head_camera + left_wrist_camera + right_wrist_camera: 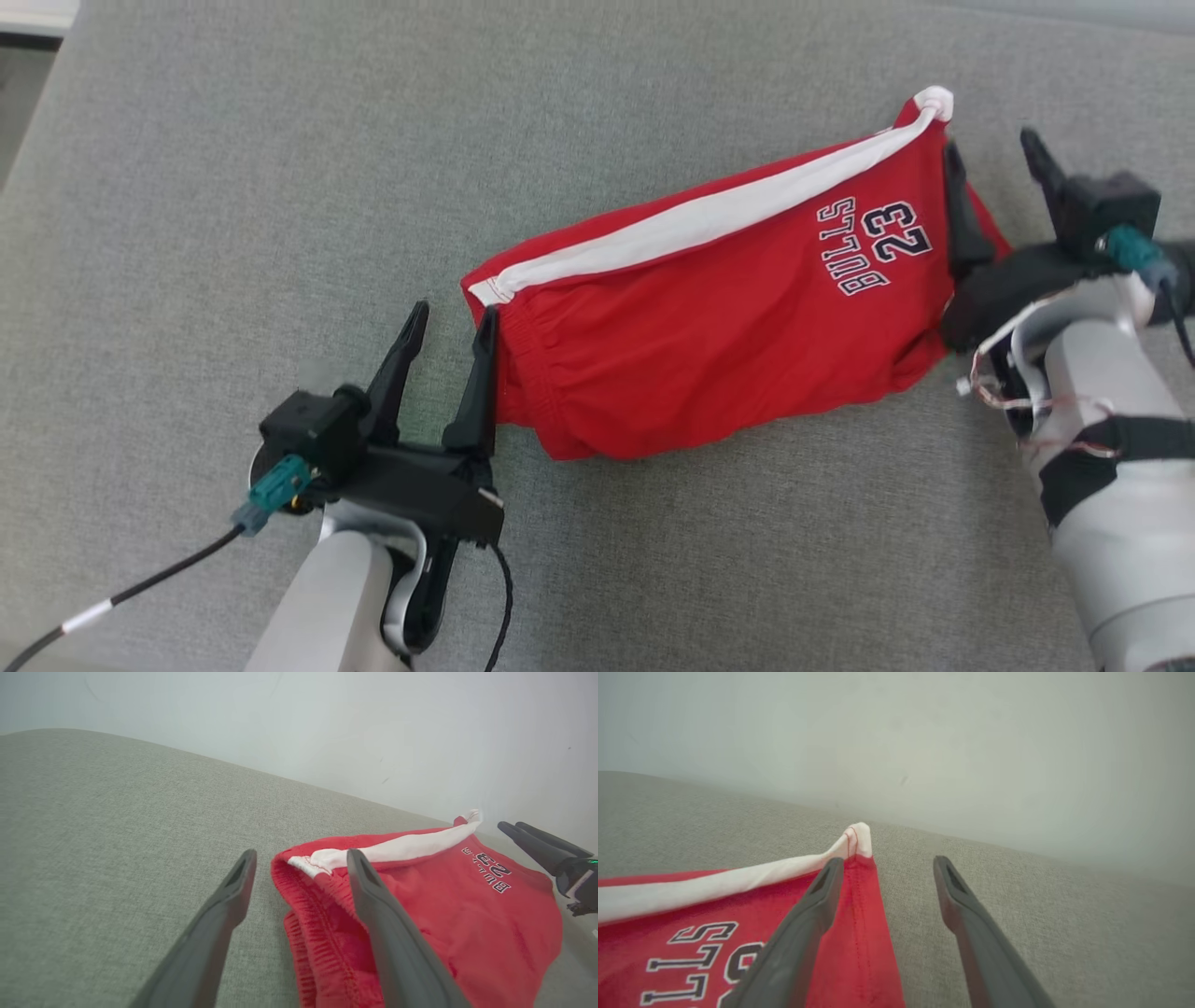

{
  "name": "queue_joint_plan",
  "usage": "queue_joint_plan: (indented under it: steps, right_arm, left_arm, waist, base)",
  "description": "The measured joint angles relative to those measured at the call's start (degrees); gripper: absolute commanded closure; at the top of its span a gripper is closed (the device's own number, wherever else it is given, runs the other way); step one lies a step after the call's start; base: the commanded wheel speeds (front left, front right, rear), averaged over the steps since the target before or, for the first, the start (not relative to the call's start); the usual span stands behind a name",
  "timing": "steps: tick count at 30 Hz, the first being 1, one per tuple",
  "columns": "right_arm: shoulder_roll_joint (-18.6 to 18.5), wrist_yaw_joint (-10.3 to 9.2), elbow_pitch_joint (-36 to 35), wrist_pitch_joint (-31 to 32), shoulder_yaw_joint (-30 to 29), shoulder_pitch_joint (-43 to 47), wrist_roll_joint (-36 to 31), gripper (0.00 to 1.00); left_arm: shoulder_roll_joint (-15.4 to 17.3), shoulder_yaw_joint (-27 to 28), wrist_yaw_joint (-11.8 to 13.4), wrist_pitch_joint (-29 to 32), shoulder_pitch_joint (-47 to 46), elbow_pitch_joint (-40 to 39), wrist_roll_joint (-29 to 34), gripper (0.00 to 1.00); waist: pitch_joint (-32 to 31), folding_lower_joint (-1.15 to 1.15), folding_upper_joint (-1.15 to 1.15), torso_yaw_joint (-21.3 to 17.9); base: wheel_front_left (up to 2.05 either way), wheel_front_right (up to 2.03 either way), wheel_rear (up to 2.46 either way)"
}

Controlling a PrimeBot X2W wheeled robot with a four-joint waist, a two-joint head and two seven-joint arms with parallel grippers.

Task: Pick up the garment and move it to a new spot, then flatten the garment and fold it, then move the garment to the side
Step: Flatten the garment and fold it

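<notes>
Left gripper spread, empty, its inner finger touching the elastic waistband of the red Bulls shorts. Right gripper spread too, empty, one finger lying over the hem corner. The shorts lie between my grippers on the grey cushion, long axis running near-left to far-right. Each end has its own arm nearest, but the next move probably means pinching just the hem end with my right.

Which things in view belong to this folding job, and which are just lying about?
Job in hand:
- red shorts
- left tool, open at the waistband end
- right tool, open at the leg-hem end

Just there:
- grey surface under the shorts
- pale wall
- white ledge at the far left corner
</notes>
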Motion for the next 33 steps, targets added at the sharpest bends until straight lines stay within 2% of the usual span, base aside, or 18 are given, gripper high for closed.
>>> queue_joint_plan:
  steps: [7, 17, 18, 19, 20, 27, 33]
  right_arm:
    - [0.15, 0.0, 4.46, 0.01, 0.56, 4.29, 2.02, 0.0]
    - [1.66, -0.22, 13.52, 2.57, 5.89, 1.98, 6.39, 0.0]
    - [1.79, -0.26, 13.91, 2.65, 6.67, 1.81, 6.91, 0.51]
    - [1.93, -0.27, 14.29, 2.76, 7.43, 1.75, 7.39, 0.51]
    - [2.13, -0.27, 14.61, 2.76, 8.2, 1.76, 7.99, 1.0]
    - [2.5, -0.19, 15.43, 1.38, 10.66, 3.76, 12.13, 1.0]
    - [2.7, -0.11, 14.4, 0.14, 8.79, 8.07, 16.23, 1.0]
  left_arm:
    - [-0.01, 1.19, 0.0, 0.0, 3.73, -0.6, 0.96, 0.0]
    - [0.0, 2.1, 0.0, 0.0, 4.91, -0.63, 1.41, 0.0]
    - [-0.01, 2.27, 0.0, 0.0, 5.03, -0.64, 1.49, 0.0]
    - [0.0, 2.47, 0.0, 0.0, 5.21, -0.63, 1.55, 0.0]
    - [0.0, 2.74, 0.0, 0.0, 5.45, -0.63, 1.59, 0.0]
    - [0.0, 3.44, 0.0, 0.0, 8.05, -0.16, 2.08, 0.0]
    - [-0.01, 4.15, 0.0, 0.0, 10.74, 0.29, 2.68, 0.0]
  waist:
    - [-2.05, 0.0, 0.0, -0.58]
    - [-2.43, -0.01, -0.01, -0.23]
    - [-2.58, -0.01, -0.01, -0.24]
    - [-2.77, -0.01, -0.01, -0.26]
    - [-2.99, -0.01, -0.01, -0.31]
    - [-5.35, 0.0, -0.01, -1.03]
    - [-8.5, 0.0, -0.01, -2.05]
  base:
    - [0.0, 0.0, 0.0]
    - [0.0, 0.0, 0.0]
    - [0.0, 0.0, 0.0]
    - [0.0, 0.0, 0.0]
    - [0.0, 0.0, 0.0]
    - [0.0, 0.0, 0.0]
    - [0.0, 0.0, 0.0]
